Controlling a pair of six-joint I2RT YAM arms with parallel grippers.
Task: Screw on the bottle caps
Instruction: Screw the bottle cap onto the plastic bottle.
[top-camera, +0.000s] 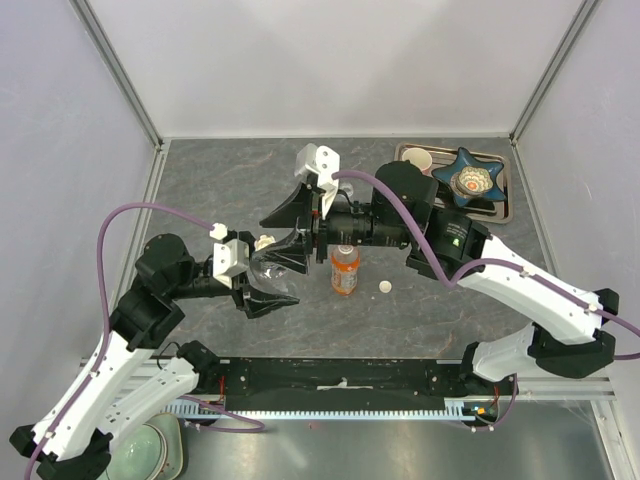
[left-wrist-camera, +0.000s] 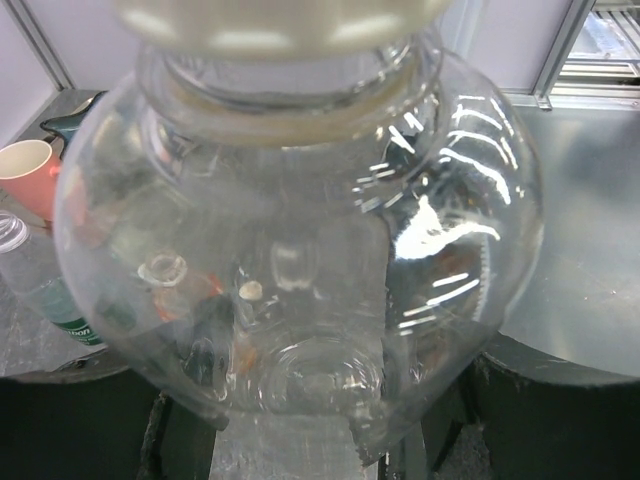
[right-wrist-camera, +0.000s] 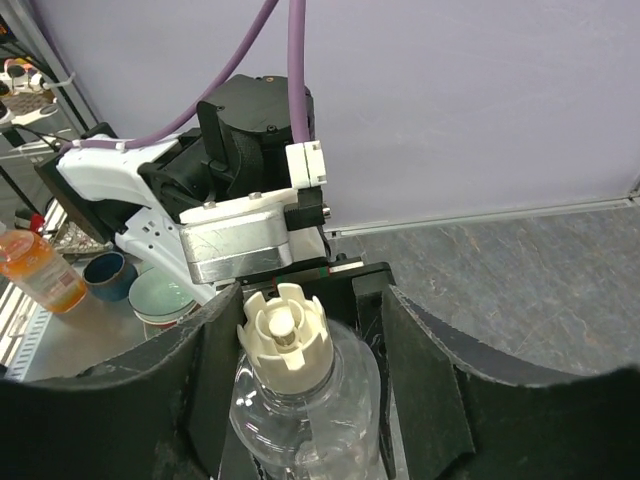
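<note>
**Cap seated on the clear bottle; right fingers released, left fingers gripping**

The right fingers (right-wrist-camera: 425, 390) stood apart, one on each side of the cream cap (right-wrist-camera: 285, 335). A gap showed on both sides, so they were released and held nothing. The cap was crown-shaped with a central stud and sat on the neck of the small clear bottle (right-wrist-camera: 300, 425). Whether it was threaded fully home could not be told.

The left fingers (top-camera: 268, 300) were clenched on the body of that same bottle, and its rounded belly filled the left wrist view. From overhead, the two arms met left of centre over the grey surface (top-camera: 200, 190), with the bottle between them.

The orange bottle (top-camera: 345, 272) stood upright on the surface just right of that meeting point, close beneath the right wrist. Whether its mouth was capped could not be told. A loose white cap (top-camera: 385, 287) lay on the surface near the orange bottle, on its right and not touching it.

A third bottle, clear with a green label (left-wrist-camera: 45, 300), appeared at the left edge of the left wrist view, near a pink mug (left-wrist-camera: 25, 170).

In the overhead view a tray (top-camera: 502, 207) lay at the far right corner of the surface. It held the mug and a blue star-shaped dish (top-camera: 470, 178). A pale green bowl (top-camera: 150, 450) sat off the surface at the near left, beside the left arm's base
</note>
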